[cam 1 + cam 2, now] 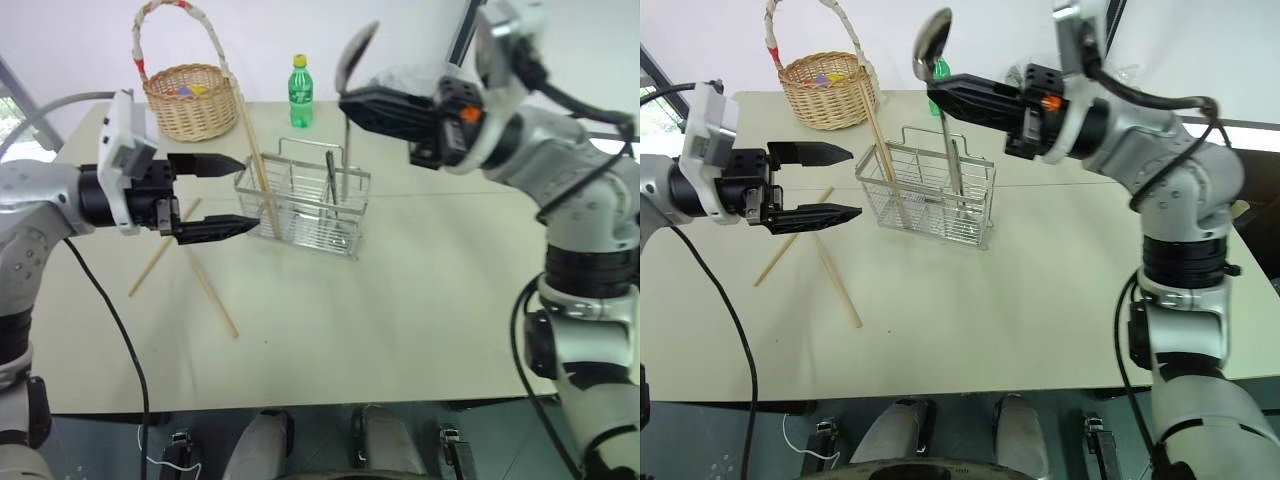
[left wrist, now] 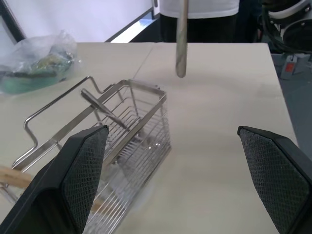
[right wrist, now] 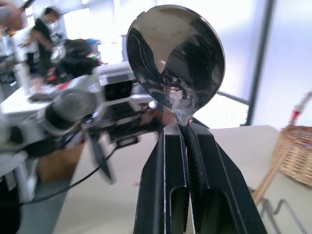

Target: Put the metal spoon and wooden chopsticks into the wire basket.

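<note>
Right end effector (image 1: pixel 940 97) clamps metal spoon (image 1: pixel 932 42) upright, handle down; wire basket (image 1: pixel 925 197) at 6 o'clock below. Left end effector (image 1: pixel 835 183) wide, empty.

Pale beige table (image 1: pixel 420 300) carries everything – wire basket (image 1: pixel 305 205) stands on it just past the left gripper's (image 1: pixel 215 196) fingertips, two wooden chopsticks (image 1: pixel 252 150) propped upright in its near compartment, leaning out over the rim. Two more wooden chopsticks (image 1: pixel 205 285) lie flat and crossed on the tabletop, directly under the left fingers. Round wicker basket (image 1: pixel 188 98) sits at the far edge, beyond the left fingers; green bottle (image 1: pixel 300 92) upright just beside it. Clear plastic bag (image 2: pixel 36 61) with green contents lies on the table beyond the wire basket – well apart from the left fingers
</note>
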Robot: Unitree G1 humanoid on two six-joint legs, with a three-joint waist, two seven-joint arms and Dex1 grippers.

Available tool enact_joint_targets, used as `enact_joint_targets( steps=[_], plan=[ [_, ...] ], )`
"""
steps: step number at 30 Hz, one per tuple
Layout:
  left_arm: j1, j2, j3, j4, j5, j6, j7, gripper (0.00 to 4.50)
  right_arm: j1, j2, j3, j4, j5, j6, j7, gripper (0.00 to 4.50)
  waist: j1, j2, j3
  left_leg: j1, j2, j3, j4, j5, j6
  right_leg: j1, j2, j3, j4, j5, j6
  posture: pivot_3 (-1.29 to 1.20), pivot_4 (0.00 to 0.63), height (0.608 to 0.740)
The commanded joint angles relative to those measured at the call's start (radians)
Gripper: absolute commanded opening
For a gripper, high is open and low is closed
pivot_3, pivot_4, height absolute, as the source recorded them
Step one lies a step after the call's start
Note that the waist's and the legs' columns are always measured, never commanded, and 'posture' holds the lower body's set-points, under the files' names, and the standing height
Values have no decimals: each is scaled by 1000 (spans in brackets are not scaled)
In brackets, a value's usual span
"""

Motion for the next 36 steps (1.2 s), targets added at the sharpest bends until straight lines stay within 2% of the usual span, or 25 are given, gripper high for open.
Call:
enact_joint_targets(
  steps=[1, 4, 8, 9, 10, 15, 20, 23, 25, 29, 33, 36],
  plan=[
    [-25, 5, 9, -10, 8, -17, -3, 4500, 8, 41, 52, 54, -171, -125, -75, 36, -2, 0, 0, 0, -1, 1, 0, 0, 0, -1, 0, 0, 0, 0, 0, 0, 150, 674],
    [-15, 9, 25, -17, 7, -14, 2, 4500, 49, 64, 94, 113, -282, -232, -78, 36, -2, 0, 0, -1, -1, 1, 0, 0, 1, -1, 0, 0, 0, 1, 2, 0, 150, 674],
    [-5, 11, 41, -26, 7, -11, 15, 4500, 94, 100, 96, 167, -319, -228, -92, 36, -6, 0, 0, -1, -1, 1, 0, 0, 1, 2, 0, 0, 1, 1, 2, 0, 150, 674],
    [-3, 13, 45, -30, 5, -9, 19, 4500, 109, 104, 96, 163, -319, -216, -90, 636, -6, 0, 0, -1, -1, 1, 0, 0, 1, 2, 1, 0, 1, 1, 2, 0, 150, 674],
    [1, 16, 51, -35, 3, -6, 22, 4500, 125, 106, 98, 152, -327, -212, -95, 805, -7, 0, 0, -1, -1, 1, 0, 0, 1, 2, 1, 0, 1, 1, 2, 0, 150, 674],
    [11, 17, 69, -34, 1, 2, 45, 4500, 146, 106, 88, 121, -365, -209, -128, 3193, -8, 0, 0, 0, 0, 0, 0, 0, 0, 2, 3, 0, 2, 1, 2, 0, 150, 674],
    [18, -15, 86, 28, 39, -7, 131, 4500, 127, 53, 3, 83, -327, -175, -118, 3193, -5, 0, 0, 1, 0, 0, 0, 0, 0, 2, 3, 0, 2, 1, 2, 0, 150, 674],
    [8, -40, 106, 91, 69, -19, 200, 4500, 126, -11, -66, 32, -263, -138, -70, 3193, 1, 1, 0, 1, 0, 0, 0, 0, 0, 2, 3, 0, 2, 1, 2, 0, 150, 674],
    [-31, -54, 124, 176, 94, -25, 257, 4500, 151, -87, -119, -34, -180, -100, 24, 3193, 1, 1, 0, 1, 0, 0, 0, 0, 0, 3, 3, -1, 1, 1, 2, 0, 150, 674],
    [-135, -49, 107, 385, 179, -18, 344, 4500, 264, -246, -220, -184, -28, -26, 179, 3193, 0, -1, 0, 0, 0, -1, 0, 0, 0, 5, 4, -4, 0, 1, 2, 0, 150, 674],
    [-228, -40, 3, 593, 318, -4, 387, 4500, 430, -321, -279, -303, 18, 26, 168, 3193, -3, -2, -1, 1, 0, -1, 0, 0, 1, 6, 3, -3, 0, 1, 2, 0, 150, 674],
    [-281, -59, -70, 709, 393, -14, 366, 4500, 569, -334, -313, -403, 36, 36, 146, 3193, -1, -2, -1, 2, 0, 0, 0, 0, 1, 6, 3, -2, 0, 1, 3, 0, 150, 674]
  ],
)
